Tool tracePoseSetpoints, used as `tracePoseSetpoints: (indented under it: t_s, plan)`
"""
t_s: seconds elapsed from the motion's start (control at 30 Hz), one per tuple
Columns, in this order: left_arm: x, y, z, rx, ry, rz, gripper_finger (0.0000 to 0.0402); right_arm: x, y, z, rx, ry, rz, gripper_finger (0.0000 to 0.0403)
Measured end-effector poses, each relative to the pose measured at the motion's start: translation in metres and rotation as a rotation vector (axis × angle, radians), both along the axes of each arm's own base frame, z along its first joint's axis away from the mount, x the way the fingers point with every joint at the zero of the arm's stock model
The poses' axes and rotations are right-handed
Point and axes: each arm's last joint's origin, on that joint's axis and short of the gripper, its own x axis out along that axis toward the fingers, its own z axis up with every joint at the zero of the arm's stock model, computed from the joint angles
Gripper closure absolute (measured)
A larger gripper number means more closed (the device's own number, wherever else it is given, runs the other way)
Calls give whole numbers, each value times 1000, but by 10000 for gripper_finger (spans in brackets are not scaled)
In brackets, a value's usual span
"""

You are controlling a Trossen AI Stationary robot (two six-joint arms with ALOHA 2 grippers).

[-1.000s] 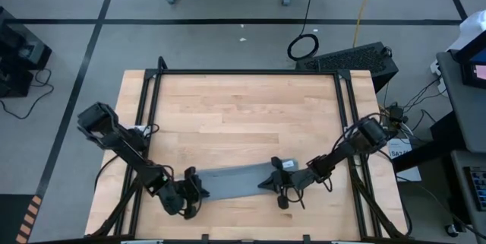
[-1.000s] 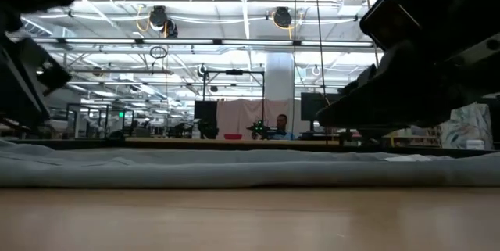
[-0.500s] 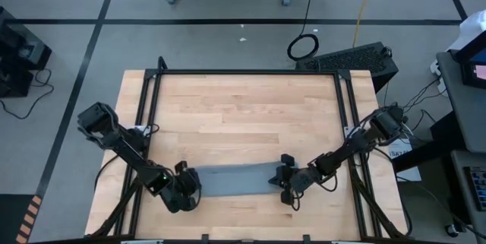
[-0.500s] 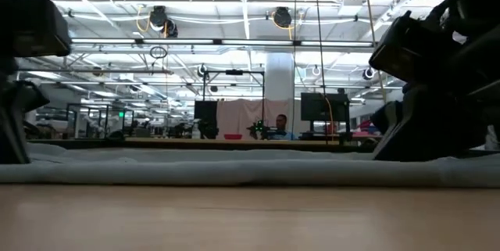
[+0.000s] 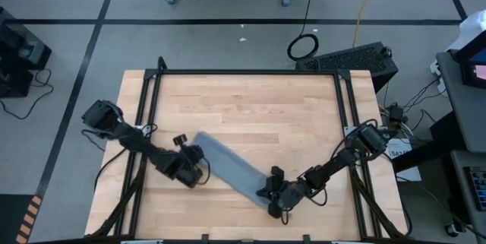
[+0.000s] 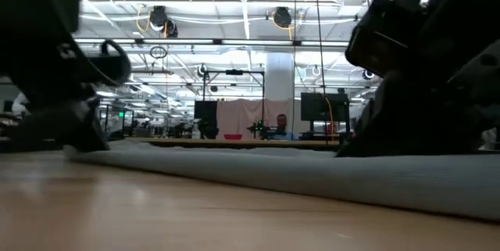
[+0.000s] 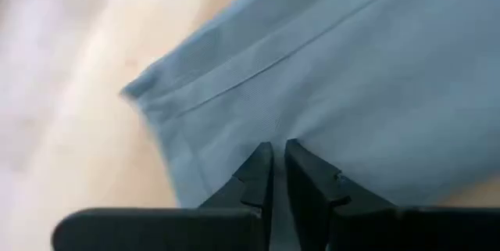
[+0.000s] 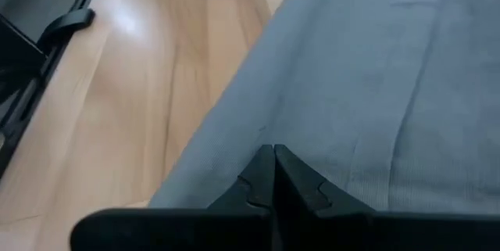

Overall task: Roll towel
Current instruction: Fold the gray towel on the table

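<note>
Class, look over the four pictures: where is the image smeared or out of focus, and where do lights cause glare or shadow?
Left wrist view: the wood beside the towel is smeared, while the left pincer is sharp. Low view: both arms are dark blurred shapes against bright ceiling lights. Right wrist view: a pale sheen lies on the table beside the cloth, the right pincer is crisp. High view: evenly lit, faint shadows.

The left arm reaches in low from the left edge of the table (image 5: 228,99), and its gripper (image 5: 199,155) is at the upper-left end of the towel (image 5: 235,169). The fingers (image 7: 258,174) are almost together, with only a thin gap, and they pinch the cloth. The right arm comes from the right edge, stretched low. The right gripper (image 5: 272,193) sits at the towel's lower-right end, and its fingers (image 8: 258,177) are pressed tight on the fabric.
</note>
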Motion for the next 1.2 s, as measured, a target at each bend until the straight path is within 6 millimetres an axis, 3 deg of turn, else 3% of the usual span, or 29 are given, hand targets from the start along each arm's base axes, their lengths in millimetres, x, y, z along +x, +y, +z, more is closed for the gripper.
tracePoseSetpoints:
  t_s: [0.2, 0.3, 0.47, 0.63, 0.77, 0.87, 1.03, 1.2]
  plan:
    - [15, 34, 3, 145, 71, -13, 360, 10, 6, 8, -28, -15, -2, 403]
    - [21, 41, 15, 156, 116, -24, 360, 14, 5, 12, -40, -25, 2, 403]
    - [27, 31, 56, 73, 46, -48, 360, 17, -2, 35, -73, -60, 11, 403]
    - [21, 1, 82, -211, -151, -167, 360, 6, -13, 65, -135, 16, 42, 403]
    - [14, -18, 75, -330, -219, -188, 360, -7, -17, 73, -149, 124, 78, 403]
    - [10, -19, 58, -329, -192, -160, 360, -12, -16, 68, -153, 170, 75, 403]
    - [10, -9, 38, -284, -121, -95, 360, -12, -7, 40, -115, 250, 82, 403]
    - [11, 15, 24, -218, -73, -38, 360, -10, -1, 24, -71, 262, 21, 403]
